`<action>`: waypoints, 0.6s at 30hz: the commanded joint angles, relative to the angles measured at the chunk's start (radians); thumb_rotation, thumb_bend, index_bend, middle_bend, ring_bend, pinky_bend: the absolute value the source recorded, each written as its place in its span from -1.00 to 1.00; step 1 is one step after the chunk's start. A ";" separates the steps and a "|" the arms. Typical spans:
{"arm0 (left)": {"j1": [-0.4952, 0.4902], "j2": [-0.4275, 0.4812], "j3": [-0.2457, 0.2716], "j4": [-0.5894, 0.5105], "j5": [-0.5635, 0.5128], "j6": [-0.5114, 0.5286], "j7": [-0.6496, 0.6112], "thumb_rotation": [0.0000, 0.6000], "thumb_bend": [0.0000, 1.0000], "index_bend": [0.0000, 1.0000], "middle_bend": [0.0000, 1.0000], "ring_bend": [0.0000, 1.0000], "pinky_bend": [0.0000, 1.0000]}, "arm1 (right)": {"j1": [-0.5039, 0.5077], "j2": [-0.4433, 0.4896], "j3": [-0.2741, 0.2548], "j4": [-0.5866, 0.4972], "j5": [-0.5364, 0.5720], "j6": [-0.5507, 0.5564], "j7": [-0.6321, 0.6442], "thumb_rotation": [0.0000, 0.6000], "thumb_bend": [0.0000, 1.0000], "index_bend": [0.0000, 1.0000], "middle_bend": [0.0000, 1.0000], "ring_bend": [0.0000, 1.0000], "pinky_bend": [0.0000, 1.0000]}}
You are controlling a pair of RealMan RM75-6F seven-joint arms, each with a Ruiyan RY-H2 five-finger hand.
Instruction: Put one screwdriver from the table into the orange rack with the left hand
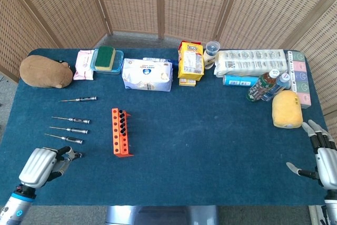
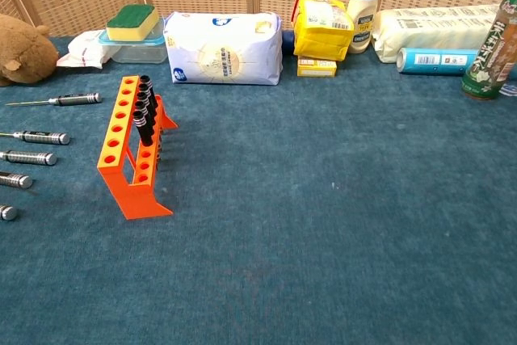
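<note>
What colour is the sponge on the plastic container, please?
The sponge is green on top and yellow beneath, clearest in the chest view.

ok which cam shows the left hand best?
Head view. The left hand shows at the table's near-left corner, fingers raised well above the nearest screwdriver. Chest view shows none of the hand, only that screwdriver's handle end at its left edge.

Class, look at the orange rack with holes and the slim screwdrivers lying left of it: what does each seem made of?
Orange rack with holes: probably moulded or printed plastic, matte, uniformly bright orange. Slim screwdrivers: likely metal, thin silvery shafts with darker handles banded in shiny rings; the handle material is too small to confirm.
</note>
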 commanded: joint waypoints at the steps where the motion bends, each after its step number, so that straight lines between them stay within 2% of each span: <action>1: -0.019 0.066 -0.001 -0.054 0.033 0.012 -0.099 1.00 -0.24 0.04 1.00 1.00 0.99 | 0.000 0.000 0.000 0.000 0.000 0.000 0.000 1.00 -1.00 -0.89 -0.96 -0.96 -1.00; 8: -0.043 0.134 -0.019 -0.132 0.066 0.015 -0.103 1.00 -0.24 0.04 1.00 1.00 0.99 | 0.002 -0.002 0.000 0.001 0.004 -0.005 -0.003 1.00 -1.00 -0.89 -0.96 -0.96 -1.00; 18: -0.111 0.302 -0.049 -0.342 0.075 -0.058 -0.085 1.00 -0.24 0.03 1.00 1.00 0.99 | 0.003 -0.004 0.000 0.001 0.007 -0.008 -0.009 1.00 -1.00 -0.89 -0.96 -0.96 -1.00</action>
